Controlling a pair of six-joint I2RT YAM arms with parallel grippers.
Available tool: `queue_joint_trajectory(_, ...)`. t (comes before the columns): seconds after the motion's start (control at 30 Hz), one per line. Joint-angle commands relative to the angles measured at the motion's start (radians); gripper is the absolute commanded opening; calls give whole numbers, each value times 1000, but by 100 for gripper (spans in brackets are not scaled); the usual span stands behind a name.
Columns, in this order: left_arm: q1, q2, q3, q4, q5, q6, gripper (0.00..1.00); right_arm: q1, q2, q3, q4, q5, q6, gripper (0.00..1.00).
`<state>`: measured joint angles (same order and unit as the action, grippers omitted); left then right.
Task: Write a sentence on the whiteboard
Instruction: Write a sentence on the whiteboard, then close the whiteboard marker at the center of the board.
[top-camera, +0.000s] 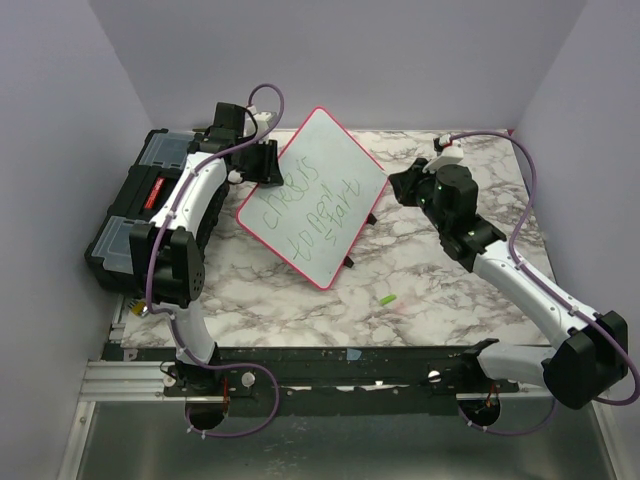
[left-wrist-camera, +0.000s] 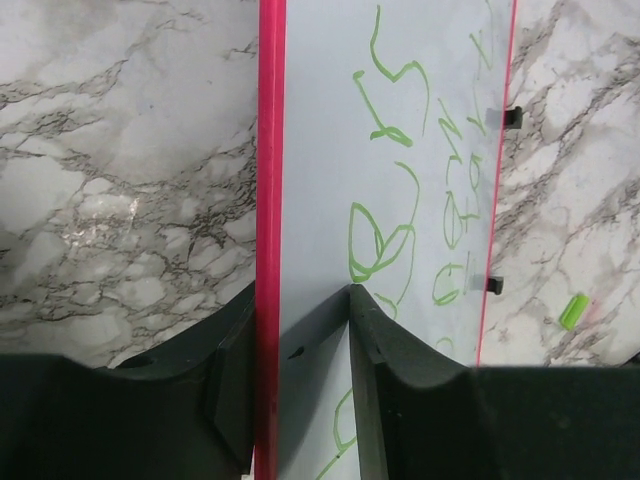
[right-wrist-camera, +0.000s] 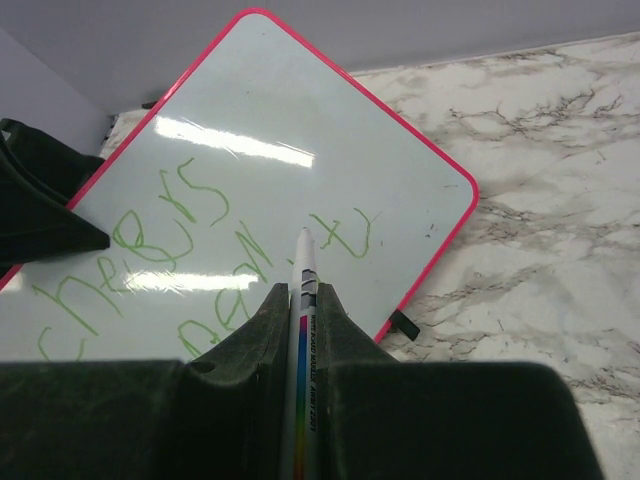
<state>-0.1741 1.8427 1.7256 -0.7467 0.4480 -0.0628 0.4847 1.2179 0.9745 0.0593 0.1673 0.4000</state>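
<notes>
The whiteboard (top-camera: 325, 170) has a pink rim and stands tilted on the marble table, raised at its far left edge. The green sentence (top-camera: 305, 210) reads "cheers" with two shorter lines under it. My left gripper (top-camera: 262, 160) is opening around the board's left edge; in the left wrist view its fingers (left-wrist-camera: 385, 370) are on either side of the pink rim (left-wrist-camera: 270, 200). My right gripper (top-camera: 405, 185) is shut on a white marker (right-wrist-camera: 303, 300) with a rainbow stripe, its tip held just off the board (right-wrist-camera: 330, 130) near the last green letters (right-wrist-camera: 345, 232).
A black toolbox (top-camera: 140, 215) sits at the table's left edge behind the left arm. A small green cap (top-camera: 386, 299) lies on the marble in front of the board, also in the left wrist view (left-wrist-camera: 572, 310). Purple walls close three sides.
</notes>
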Motion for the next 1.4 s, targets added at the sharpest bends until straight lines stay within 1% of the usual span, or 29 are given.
queue_joint_trajectory(0.0, -8, 21, -12, -41, -82, 68, 36, 4, -12, -11, 16, 4, -8, 1)
queue_joint_trajectory(0.07, -8, 22, -12, -39, -85, 41, 38, 4, -12, -14, 16, 6, -8, 1)
queue_joint_trajectory(0.23, -8, 23, -2, -37, -85, 39, 43, 3, -12, -16, 17, 7, -8, 1)
queue_joint_trajectory(0.33, -8, 23, 8, -35, -98, 31, 48, 5, -11, -17, 18, 8, -7, 1)
queue_joint_trajectory(0.57, -8, 21, 31, -32, -97, 13, 53, 5, -9, -18, 20, 10, -7, 1)
queue_joint_trajectory(0.73, -8, 23, 59, -44, -102, 9, 58, 4, -11, -20, 22, 10, -6, 1)
queue_joint_trajectory(0.93, -8, 26, 98, -63, -113, 6, 67, 4, -12, -22, 22, 14, -6, 1)
queue_joint_trajectory(1.1, -9, 19, 158, -106, -141, 12, 76, 5, -22, -19, 20, 27, -12, 1)
queue_joint_trajectory(1.17, -11, -13, 164, -108, -150, 7, 77, 4, -27, -14, 13, 33, -15, 1)
queue_joint_trajectory(1.3, -29, -134, 117, -68, -162, 0, 82, 4, -37, -6, -7, 50, -22, 1)
queue_joint_trajectory(1.33, -37, -160, 106, -64, -164, 0, 84, 4, -40, -2, -13, 51, -25, 1)
queue_joint_trajectory(1.37, -45, -188, 94, -61, -163, 0, 88, 5, -43, 3, -23, 51, -26, 1)
